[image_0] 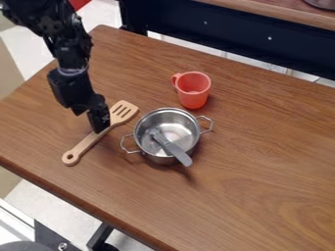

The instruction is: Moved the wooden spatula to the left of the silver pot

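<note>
One black gripper [99, 128] hangs down over the left part of the brown wooden bench [262, 176], its tip at the neck of the wooden spatula [84, 146]; whether it is spread, pressed together or pinching the spatula, I cannot tell. The spatula lies slantwise to the left of the silver pot [154, 156], its slotted head far and right, close to the pot, and its holed handle end near and left. The pot stands upright, with one looped handle toward the near left and another toward the far right. Inside it leans a grey utensil [175, 148], whose handle crosses the near-right rim. Beyond the pot, a little to the right, stands an upright red cup [194, 100], its handle on the left. Past the bench's far edge runs a dark metal frame [229, 33] beneath a wooden top [281, 12].
</note>
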